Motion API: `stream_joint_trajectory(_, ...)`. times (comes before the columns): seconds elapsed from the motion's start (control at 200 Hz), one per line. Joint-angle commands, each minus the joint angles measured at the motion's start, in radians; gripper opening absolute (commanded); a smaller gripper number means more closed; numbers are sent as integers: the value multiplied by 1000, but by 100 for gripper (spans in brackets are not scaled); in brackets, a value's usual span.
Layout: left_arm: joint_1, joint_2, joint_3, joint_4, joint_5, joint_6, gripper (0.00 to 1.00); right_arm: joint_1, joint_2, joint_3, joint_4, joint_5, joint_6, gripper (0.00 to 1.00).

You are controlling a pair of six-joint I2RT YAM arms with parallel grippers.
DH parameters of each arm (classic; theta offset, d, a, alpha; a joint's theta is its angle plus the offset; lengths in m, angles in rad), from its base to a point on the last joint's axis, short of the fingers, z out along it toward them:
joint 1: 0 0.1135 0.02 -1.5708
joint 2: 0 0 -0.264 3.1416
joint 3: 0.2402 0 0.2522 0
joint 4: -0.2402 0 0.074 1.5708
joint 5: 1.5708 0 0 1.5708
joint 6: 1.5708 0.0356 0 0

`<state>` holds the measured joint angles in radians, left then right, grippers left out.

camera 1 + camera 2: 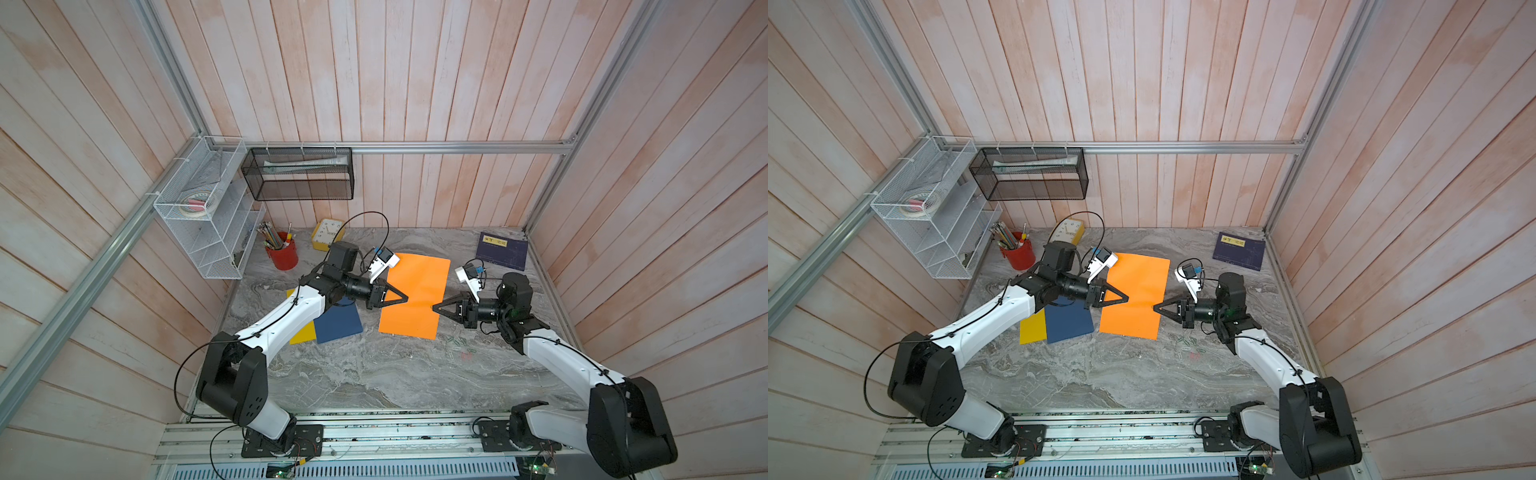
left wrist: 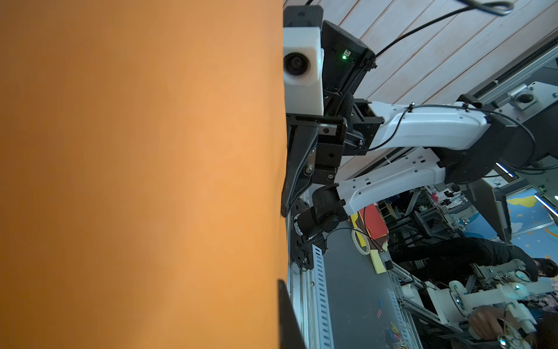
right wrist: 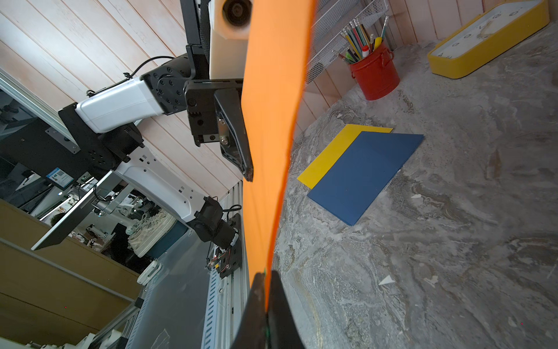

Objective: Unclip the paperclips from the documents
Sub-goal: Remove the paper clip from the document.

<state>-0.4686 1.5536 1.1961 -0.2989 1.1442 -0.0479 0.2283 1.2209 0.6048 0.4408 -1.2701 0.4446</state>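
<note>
Bare tabletop (image 1: 353, 374) nearside; orange sheet (image 1: 415, 291) midway

— Walls?
— Pale pink-washed wood planks (image 1: 415, 83) on three sides, with an aluminium rail (image 1: 457, 146) across the back.
— Work surface?
— Grey veined marble tabletop (image 1: 374, 374). White wire rack (image 1: 208, 216) and black mesh basket (image 1: 299, 191) hang near the far left corner.

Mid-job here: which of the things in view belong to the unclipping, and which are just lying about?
Job:
- orange sheet, clamped by left gripper and right gripper
- blue sheet
- yellow sheet
- loose paperclips on the table

Lying about:
- red pencil cup
- yellow clock
- navy booklet
- white wire rack
- black mesh basket
</note>
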Motion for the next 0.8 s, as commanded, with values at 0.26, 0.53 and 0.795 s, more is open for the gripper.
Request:
stream_joint_trajectory(0.26, 22, -38, 6, -47, -3, 22, 0, -39, -20, 9, 14, 4, 8, 7)
stream_joint_trajectory(0.53, 24, -44, 3, -46, -5, 23, 0, -43, -20, 5, 11, 3, 8, 10)
stream_joint_trajectory(0.795, 28, -50, -1, -49, -13, 25, 0, -51, -27, -1, -20, 25, -3, 10)
